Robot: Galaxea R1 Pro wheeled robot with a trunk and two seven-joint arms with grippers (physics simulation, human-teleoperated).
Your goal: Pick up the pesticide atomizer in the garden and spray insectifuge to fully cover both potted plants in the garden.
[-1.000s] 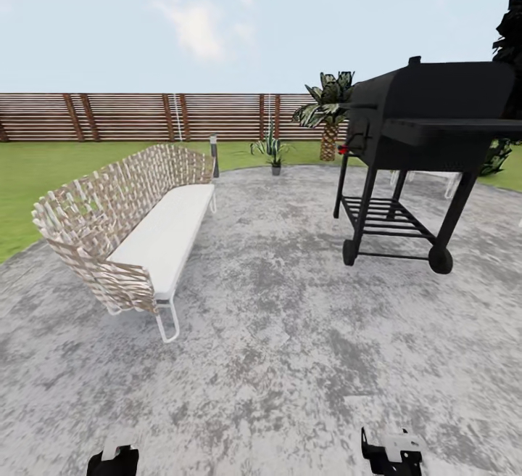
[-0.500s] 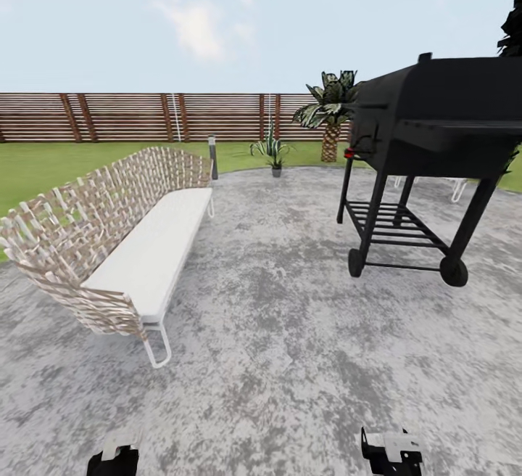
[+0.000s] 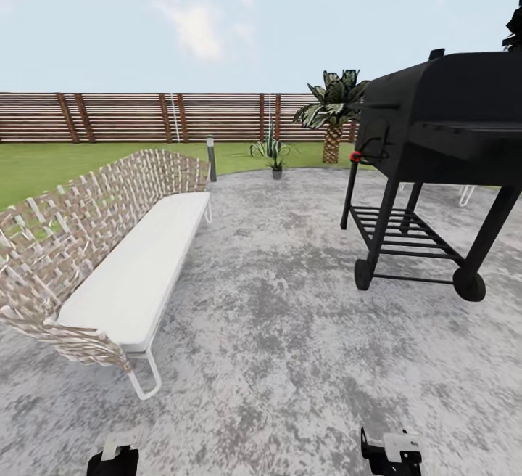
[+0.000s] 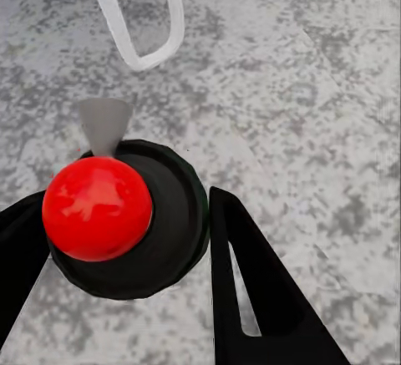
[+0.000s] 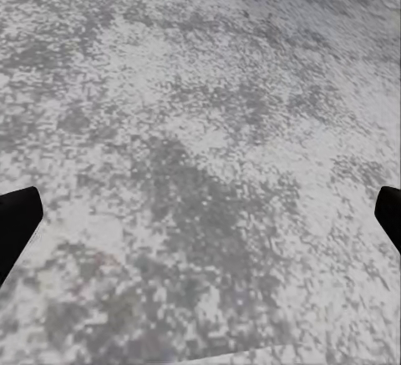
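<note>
The robot is rolling across the grey paved patio of the garden, with a woven sofa on its left and a black grill on its right. The left gripper has its jaws clenched around the pesticide atomizer, a black round body with a red ball top and a grey nozzle, carried low over the paving. The right gripper has its jaws spread wide with nothing between them.

The two speckled potted plants cannot be picked out. At the far edge of the patio stand a long-leaved agave in a pot, a palm and a slatted fence.

The step in hand looks like travel toward the plants. To do it well, steer down the open lane between sofa and grill, keep clear of the sofa's white leg close by the left arm, and hold the sprayer steady.

Compared with a second ago, the sofa and grill sit larger and further toward the frame edges, so the base has advanced; the arms show the same pose at the bottom of the head view.
</note>
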